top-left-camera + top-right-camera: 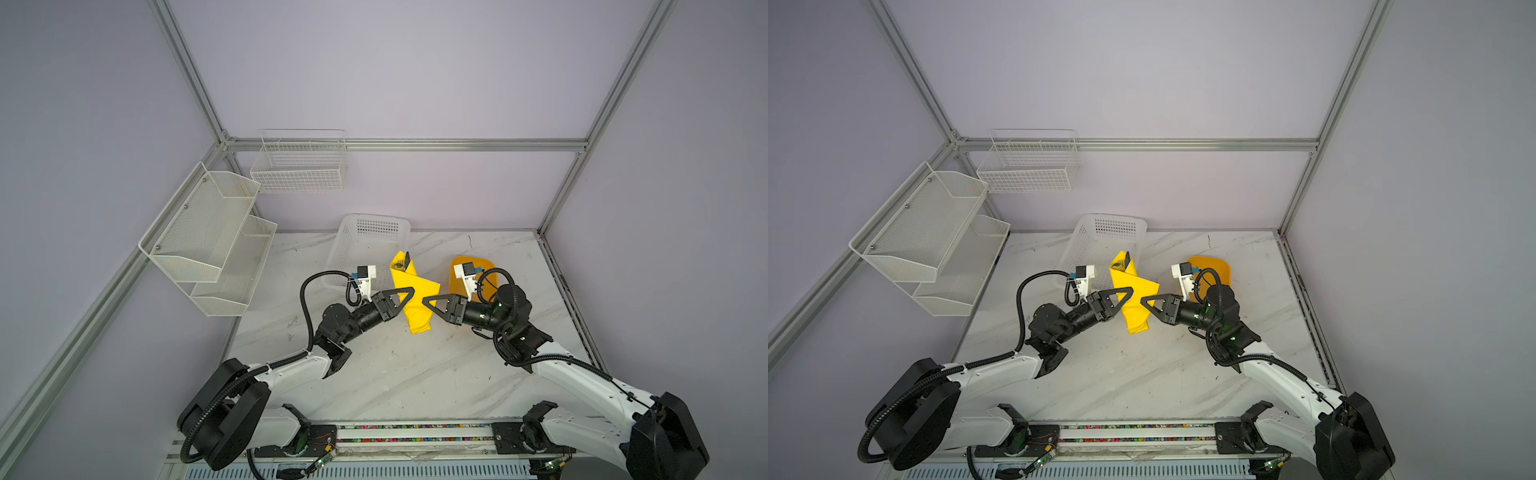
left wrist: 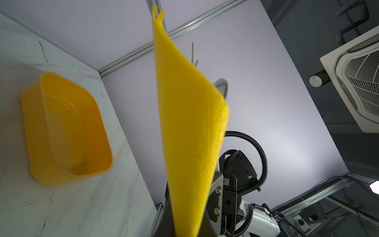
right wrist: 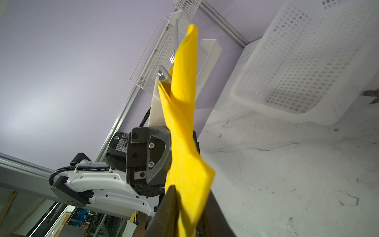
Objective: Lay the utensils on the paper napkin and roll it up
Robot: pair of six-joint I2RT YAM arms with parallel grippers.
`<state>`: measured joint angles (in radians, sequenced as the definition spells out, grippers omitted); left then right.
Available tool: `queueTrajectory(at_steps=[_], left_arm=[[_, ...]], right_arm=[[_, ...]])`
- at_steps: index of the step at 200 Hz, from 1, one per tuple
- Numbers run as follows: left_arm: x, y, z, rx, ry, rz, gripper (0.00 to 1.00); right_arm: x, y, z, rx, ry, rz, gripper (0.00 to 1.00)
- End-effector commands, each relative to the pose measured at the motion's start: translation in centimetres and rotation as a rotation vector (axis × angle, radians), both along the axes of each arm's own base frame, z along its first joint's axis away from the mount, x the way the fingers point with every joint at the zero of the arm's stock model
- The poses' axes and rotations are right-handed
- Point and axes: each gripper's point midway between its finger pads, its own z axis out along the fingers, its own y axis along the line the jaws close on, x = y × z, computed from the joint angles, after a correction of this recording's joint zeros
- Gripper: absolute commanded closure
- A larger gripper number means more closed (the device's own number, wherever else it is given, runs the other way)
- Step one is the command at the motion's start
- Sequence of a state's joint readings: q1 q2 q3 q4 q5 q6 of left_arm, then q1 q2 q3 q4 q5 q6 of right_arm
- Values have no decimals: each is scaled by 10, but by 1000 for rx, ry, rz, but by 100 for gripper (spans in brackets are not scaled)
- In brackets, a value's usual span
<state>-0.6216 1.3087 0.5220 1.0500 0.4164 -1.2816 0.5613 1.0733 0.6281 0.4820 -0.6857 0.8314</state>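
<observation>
Your left fingers (image 1: 400, 289) are pinched shut on the paper napkin (image 1: 417, 316) about halfway along its length. Your right fingers (image 1: 436, 297) bracket its opposite edge from 3 o'clock, and it is unclear whether they grip it. The napkin is bright yellow and embossed, loosely rolled into a twisted cone held nearly level between the arms, with one flap corner jutting toward 3 o'clock. The utensils (image 3: 163, 74) poke from its open far end, showing a spoon bowl and fork tines. On the tabletop (image 1: 415, 374), a white basket (image 1: 365, 245) sits at 11 o'clock and an orange tub (image 1: 1219, 270) at 2 o'clock.
</observation>
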Motion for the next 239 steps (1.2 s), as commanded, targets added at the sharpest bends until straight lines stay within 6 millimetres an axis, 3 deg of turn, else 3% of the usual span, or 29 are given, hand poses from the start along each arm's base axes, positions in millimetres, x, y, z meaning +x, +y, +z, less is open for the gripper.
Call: queueTrajectory(at_steps=[1, 54, 107, 150, 184, 239], left_arm=[[-6, 11, 38, -66, -112, 32, 90], [-3, 12, 37, -68, -108, 47, 91], [-1, 14, 35, -65, -101, 63, 92], [0, 14, 36, -66, -103, 64, 92], [-1, 14, 36, -68, -102, 65, 92], [-3, 15, 39, -69, -107, 63, 93]], right_arm=[[4, -11, 7, -17, -11, -70, 74], [2, -17, 27, -57, -51, -91, 69], [3, -42, 58, -97, -112, -228, 69], [-21, -13, 81, -55, -173, 14, 75], [-19, 6, 69, -134, -149, 35, 75], [3, 14, 34, -295, -78, -46, 74]])
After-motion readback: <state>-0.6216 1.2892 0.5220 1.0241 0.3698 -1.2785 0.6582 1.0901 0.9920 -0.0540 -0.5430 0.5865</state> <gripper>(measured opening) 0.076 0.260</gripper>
